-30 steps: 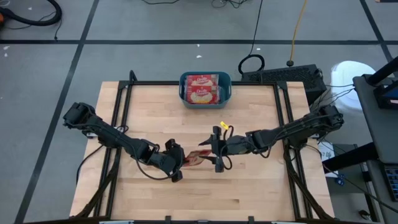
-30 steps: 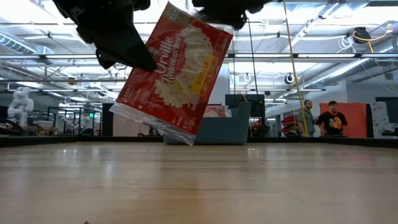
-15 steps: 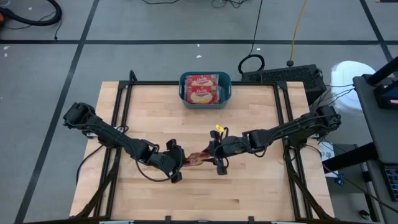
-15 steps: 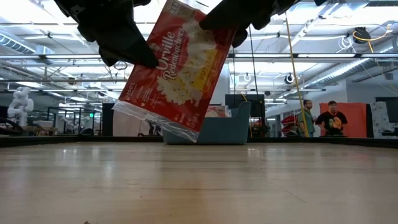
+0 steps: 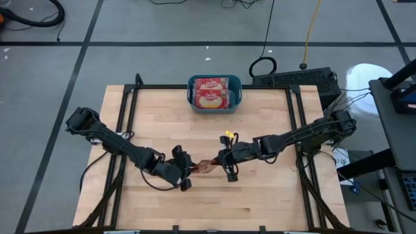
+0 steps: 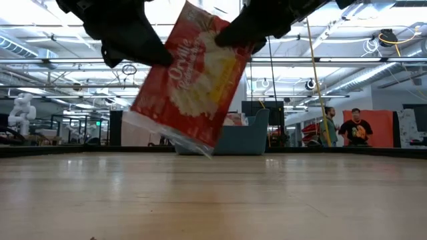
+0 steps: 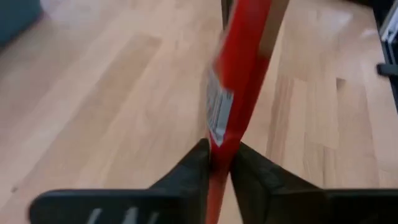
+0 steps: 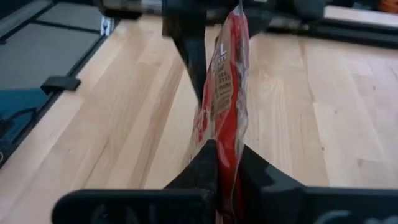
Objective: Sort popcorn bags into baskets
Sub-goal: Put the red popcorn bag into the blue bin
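One red popcorn bag [image 6: 190, 83] hangs tilted in the air above the middle of the table, with both grippers shut on it. My left gripper [image 5: 187, 173] is at the bag's left side and my right gripper [image 5: 223, 164] at its right side. From above the bag [image 5: 205, 167] shows only as a thin red strip between them. The teal basket [image 5: 214, 93] stands at the table's far edge with popcorn bags [image 5: 209, 91] lying flat inside it. In the low view the basket [image 6: 248, 137] shows behind the hanging bag. My left gripper pinches the bag's left edge [image 7: 221, 144] between its two fingers [image 7: 193, 169], coming slanted downward from the table's left. The bag stands on edge in the hold, clear of the table. My right gripper pinches the bag's upper right edge [image 8: 225, 132] between its two fingers [image 8: 205, 163], coming from the table's right. The bag is clear of the table, and its lower corner [image 6: 203, 148] hangs below the fingers.
Black frame rails [image 5: 130, 110] run along the table's left and right sides. Bare wood lies all around the bag and on the way to the basket. Two people [image 6: 353, 127] stand in the room beyond the far edge.
My right gripper has moved down onto the bag's right edge and has shut on it. The bag has stayed in the air, tilted much as before. My left gripper has kept its hold.
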You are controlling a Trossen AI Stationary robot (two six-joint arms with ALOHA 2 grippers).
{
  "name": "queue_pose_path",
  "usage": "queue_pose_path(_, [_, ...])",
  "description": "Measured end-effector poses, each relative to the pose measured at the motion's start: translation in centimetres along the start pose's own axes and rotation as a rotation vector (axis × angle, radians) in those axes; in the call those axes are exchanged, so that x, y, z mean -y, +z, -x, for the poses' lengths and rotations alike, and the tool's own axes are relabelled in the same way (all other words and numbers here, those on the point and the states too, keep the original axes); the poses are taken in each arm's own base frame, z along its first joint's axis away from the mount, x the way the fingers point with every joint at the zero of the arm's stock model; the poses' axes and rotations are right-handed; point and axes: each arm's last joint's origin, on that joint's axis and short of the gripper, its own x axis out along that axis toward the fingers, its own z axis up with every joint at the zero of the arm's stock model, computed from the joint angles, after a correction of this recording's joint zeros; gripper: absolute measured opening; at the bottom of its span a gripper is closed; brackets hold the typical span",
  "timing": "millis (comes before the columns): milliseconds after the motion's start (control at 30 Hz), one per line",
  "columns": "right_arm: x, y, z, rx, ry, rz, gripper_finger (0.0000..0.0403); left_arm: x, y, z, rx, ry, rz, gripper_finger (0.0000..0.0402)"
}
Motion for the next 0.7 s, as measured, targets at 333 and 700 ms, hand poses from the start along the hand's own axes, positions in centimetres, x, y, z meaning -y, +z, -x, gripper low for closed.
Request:
queue_pose_path(333, [-0.1,-0.1,1.7,-0.058,0.007,-0.018,0.0012,1.5,0.1,1.0,0.164,0.052,-0.017,0.0177])
queue_pose_path(700, [-2.1,-1.6,6.6,0.136,0.012,-0.062,0.0014,2.7,-0.1,2.2,0.298,0.139,-0.076,0.0166])
